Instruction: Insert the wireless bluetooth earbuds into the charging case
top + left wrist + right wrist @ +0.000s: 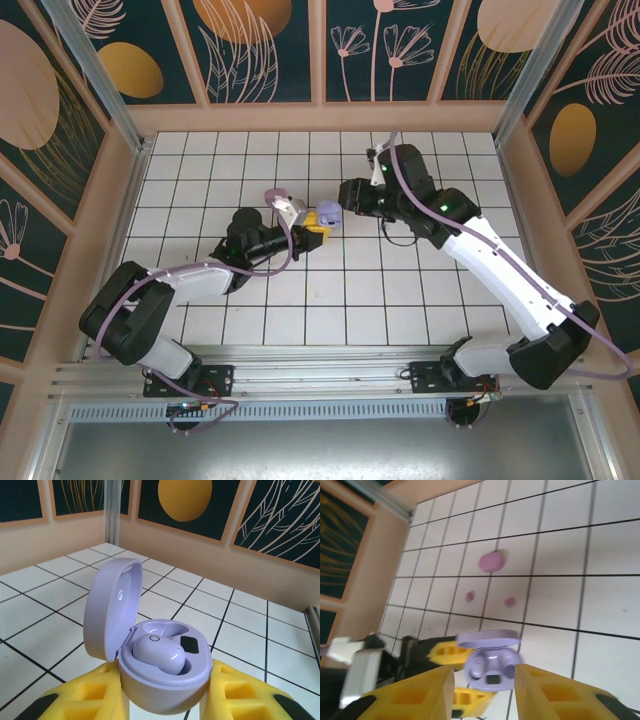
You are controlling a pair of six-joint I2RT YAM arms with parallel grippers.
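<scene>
Top view: I see one lavender case [328, 215] between my two bent arms, held above the white tiled tabletop [200, 160]. Left wrist: left fingers [85, 700] clamp the open case, one lavender earbud [159, 652] seated inside. Right wrist: right fingers [420, 695] parted, empty; two pink earbuds [469, 596], one pink case [491, 561] lie beyond.

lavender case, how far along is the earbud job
Done: the lavender case stands open with one lavender earbud seated in it.
In hand: the left gripper clamps the case, and the right gripper is open near it, holding nothing.
Left: the case's other slot looks empty, and two pink earbuds lie loose on the tiles near the pink case.
</scene>
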